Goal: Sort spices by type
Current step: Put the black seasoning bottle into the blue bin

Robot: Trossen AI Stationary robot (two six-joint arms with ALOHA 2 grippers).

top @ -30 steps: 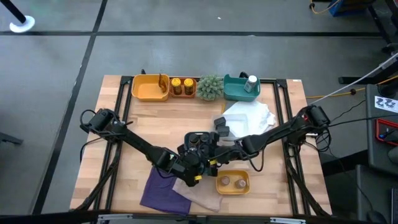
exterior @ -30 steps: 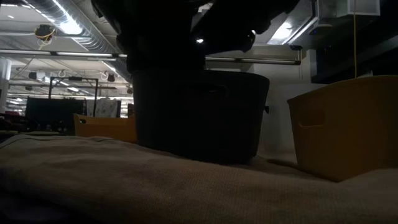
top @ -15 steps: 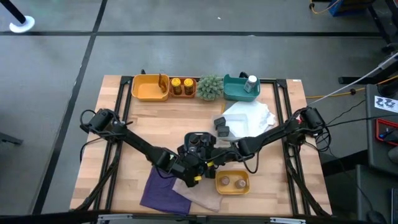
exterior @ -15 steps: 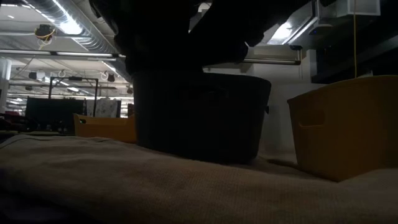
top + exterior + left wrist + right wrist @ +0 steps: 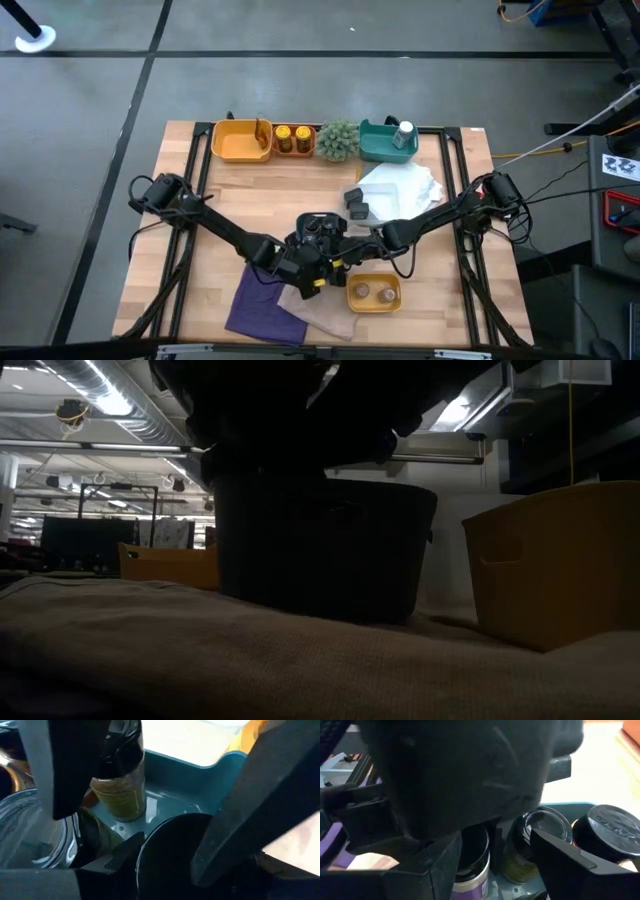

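Both grippers meet over a teal tray (image 5: 200,775) at the table's middle; it shows dark in the low view (image 5: 320,550). The tray holds several spice jars. My left gripper (image 5: 160,820) is open, its fingers on either side of a black-lidded jar (image 5: 170,855), beside a dark-capped jar of yellow-green spice (image 5: 120,795). My right gripper (image 5: 495,865) is open above a purple-labelled jar (image 5: 472,865) and a clear-lidded jar (image 5: 540,827); the left gripper's body hides much of its view. In the high view the grippers (image 5: 318,258) cover the tray.
A yellow tray (image 5: 375,292) with two jars stands near the front. At the far edge are an orange tray (image 5: 240,140), two yellow jars (image 5: 293,138), a green spiky plant (image 5: 338,140) and a teal tray with a white bottle (image 5: 405,132). White (image 5: 400,185), purple (image 5: 265,310) and beige cloths lie about.
My right arm has come down a little. Both grippers stay over the middle tray.
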